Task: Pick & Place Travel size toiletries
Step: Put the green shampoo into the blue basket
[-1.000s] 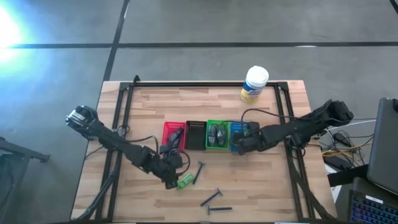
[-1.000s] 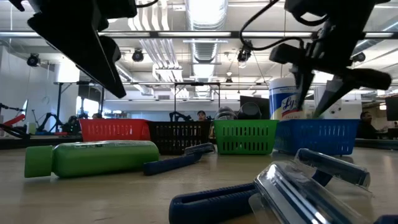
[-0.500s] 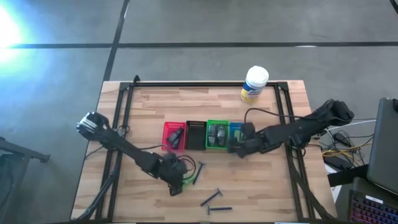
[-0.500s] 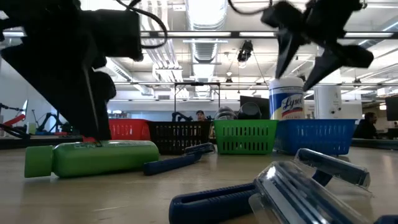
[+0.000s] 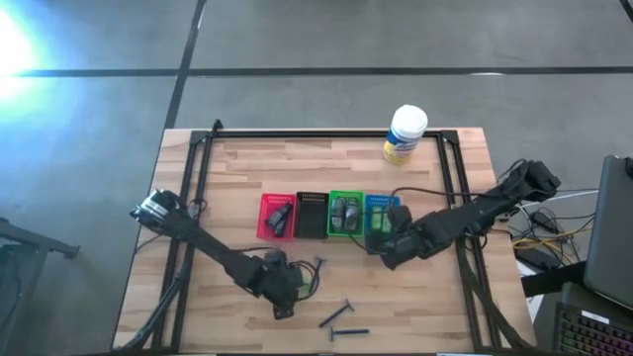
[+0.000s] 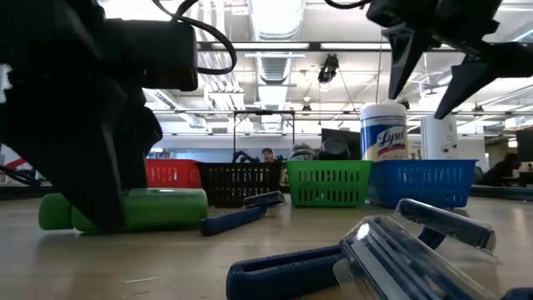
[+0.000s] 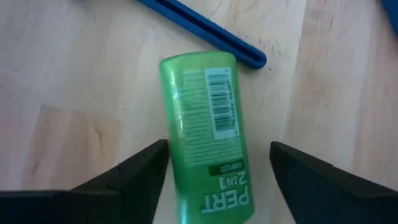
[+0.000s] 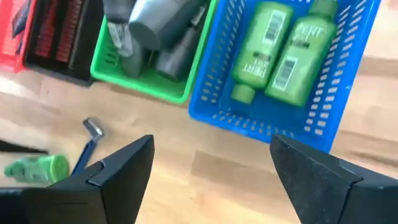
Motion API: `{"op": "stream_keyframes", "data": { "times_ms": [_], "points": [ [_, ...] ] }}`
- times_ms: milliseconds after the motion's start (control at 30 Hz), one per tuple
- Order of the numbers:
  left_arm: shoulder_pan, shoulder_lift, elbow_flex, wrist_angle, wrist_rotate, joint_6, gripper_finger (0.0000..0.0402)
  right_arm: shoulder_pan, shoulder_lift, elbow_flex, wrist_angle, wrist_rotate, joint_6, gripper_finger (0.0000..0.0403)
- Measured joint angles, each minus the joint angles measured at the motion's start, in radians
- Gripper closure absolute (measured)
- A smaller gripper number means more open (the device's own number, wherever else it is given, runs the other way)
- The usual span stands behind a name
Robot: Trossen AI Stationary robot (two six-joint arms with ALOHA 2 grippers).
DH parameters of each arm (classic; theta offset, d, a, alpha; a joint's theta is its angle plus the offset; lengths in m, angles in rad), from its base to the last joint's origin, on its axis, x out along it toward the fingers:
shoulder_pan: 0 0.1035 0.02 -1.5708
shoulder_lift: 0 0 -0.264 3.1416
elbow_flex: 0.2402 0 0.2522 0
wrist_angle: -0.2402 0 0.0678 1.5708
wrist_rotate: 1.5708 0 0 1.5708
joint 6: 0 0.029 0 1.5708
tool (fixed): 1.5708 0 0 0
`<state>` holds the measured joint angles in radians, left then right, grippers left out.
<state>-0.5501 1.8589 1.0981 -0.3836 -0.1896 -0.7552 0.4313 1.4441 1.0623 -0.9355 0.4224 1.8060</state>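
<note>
Left claw [image 7: 214, 171] is down at the worktop [image 5: 227, 178], fingers spread either side of a green Pert 2in1 tube [image 7: 208, 134] lying flat, not yet gripping; a blue razor [image 7: 199, 31] lies just past the tube's end. Right claw [image 8: 211, 165] hangs spread and empty above the worktop, just in front of the blue bin [image 8: 283, 124], which holds two green tubes [image 8: 280, 53]. Grey bottles [image 8: 158, 28] sit in the green bin [image 8: 140, 84] beside it.

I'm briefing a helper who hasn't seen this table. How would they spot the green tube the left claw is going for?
Start at the row of four small bins mid-table, then look toward the near edge. The left claw is open astride a green tube lying flat there. It is the only green thing outside the bins; its neighbours are thin blue razors.
</note>
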Motion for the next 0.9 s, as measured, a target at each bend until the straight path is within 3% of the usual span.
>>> {"op": "stream_keyframes", "data": {
  "times_ms": [167, 367, 567, 700, 900],
  "points": [
    [-0.008, -0.014, -0.003, -0.037, -0.004, 0.123, 0.0189, 0.051, 0.0, 0.003, 0.096, -0.004, -0.023, 0.0082],
    [-0.01, -0.051, -0.002, -0.062, -0.033, 0.233, 0.0276, 0.081, 0.0, -0.021, 0.397, -0.1, -0.029, 0.0106],
    [-0.008, -0.175, 0.01, 0.029, -0.182, 0.393, 0.0275, 0.097, 0.0, -0.097, 0.665, -0.08, -0.003, 0.0121],
    [0.002, -0.239, 0.009, 0.164, -0.199, 0.567, 0.0262, 0.097, 0.0, -0.124, 0.774, -0.02, -0.025, 0.0117],
    [0.055, -0.25, 0.011, 0.199, -0.195, 0.651, 0.0262, 0.081, 0.03, -0.098, 0.823, -0.002, -0.098, 0.0096]
  ]
}}
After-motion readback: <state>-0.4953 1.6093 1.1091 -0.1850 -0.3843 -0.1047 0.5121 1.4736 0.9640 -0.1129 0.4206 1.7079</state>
